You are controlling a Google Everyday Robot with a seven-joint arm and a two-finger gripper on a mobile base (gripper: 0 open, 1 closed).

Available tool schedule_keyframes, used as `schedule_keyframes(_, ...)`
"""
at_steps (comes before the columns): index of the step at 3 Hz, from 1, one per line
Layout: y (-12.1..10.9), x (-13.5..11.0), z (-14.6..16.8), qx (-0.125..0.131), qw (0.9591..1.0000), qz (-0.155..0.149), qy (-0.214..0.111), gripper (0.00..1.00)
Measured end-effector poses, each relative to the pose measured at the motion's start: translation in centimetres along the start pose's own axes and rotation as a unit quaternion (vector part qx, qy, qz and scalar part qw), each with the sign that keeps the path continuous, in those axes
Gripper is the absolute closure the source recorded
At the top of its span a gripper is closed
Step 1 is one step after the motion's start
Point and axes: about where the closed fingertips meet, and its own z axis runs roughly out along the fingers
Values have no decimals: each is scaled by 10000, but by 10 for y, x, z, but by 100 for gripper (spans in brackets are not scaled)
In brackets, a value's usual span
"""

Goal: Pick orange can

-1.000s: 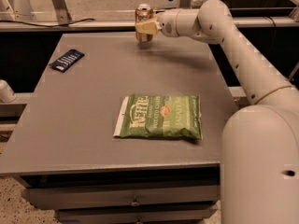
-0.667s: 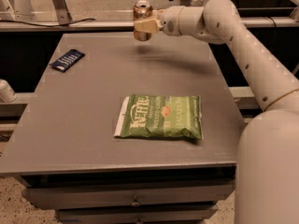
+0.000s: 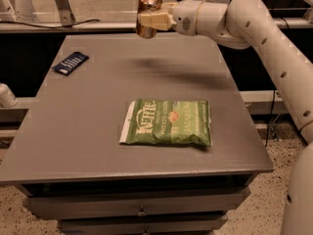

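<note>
The orange can (image 3: 147,3) is a small shiny copper-orange cylinder with a silver top rim. It is held upright in the air above the far edge of the grey table (image 3: 98,131). My gripper (image 3: 146,20) reaches in from the right on the white arm and is shut on the can around its middle, its cream fingers (image 3: 152,19) covering part of the body. The can is well clear of the tabletop and casts a faint shadow on the table below it.
A green chip bag (image 3: 168,123) lies flat near the table's middle, toward the front. A flat dark-blue packet (image 3: 70,63) lies at the far left. The white arm (image 3: 264,38) spans the right side. Drawers (image 3: 142,204) sit under the tabletop.
The gripper has lifted the orange can upward, from close above the table's far edge to higher in the air. The chip bag and packet have not moved.
</note>
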Motion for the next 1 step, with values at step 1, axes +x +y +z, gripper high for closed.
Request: schedule_keyframes(1, 2, -3, -1, -24, 10000, 30, -57, 100)
